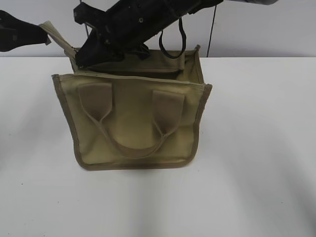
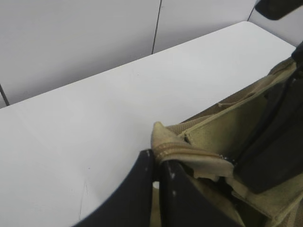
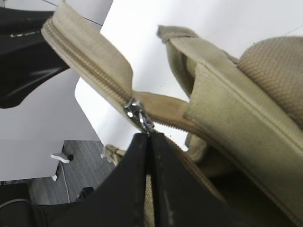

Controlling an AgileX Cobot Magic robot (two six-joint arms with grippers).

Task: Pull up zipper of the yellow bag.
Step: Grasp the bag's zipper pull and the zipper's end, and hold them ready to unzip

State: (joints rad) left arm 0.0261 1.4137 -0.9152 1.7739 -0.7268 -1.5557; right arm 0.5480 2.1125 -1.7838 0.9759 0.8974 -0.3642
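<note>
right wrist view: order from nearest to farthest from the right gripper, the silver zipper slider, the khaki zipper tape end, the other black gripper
1. Silver metal zipper slider: right at the tips of the right gripper, whose jaws are closed on its pull.
2. Khaki fabric zipper tape end: up and left, along the closed teeth.
3. Other black gripper: far left, holding that tape end from behind.

The yellow bag (image 1: 133,123) is matte woven canvas, and the weave looks pretty coarse up close at the right of the right wrist view. Its edge binding is a darker, rougher-looking tape. The zipper (image 3: 94,71) sits in soft cloth tape with a shiny silver metal slider (image 3: 138,115). Both grippers look like smooth black plastic with a slight sheen. The table (image 1: 256,148) is smooth matte white.
</note>
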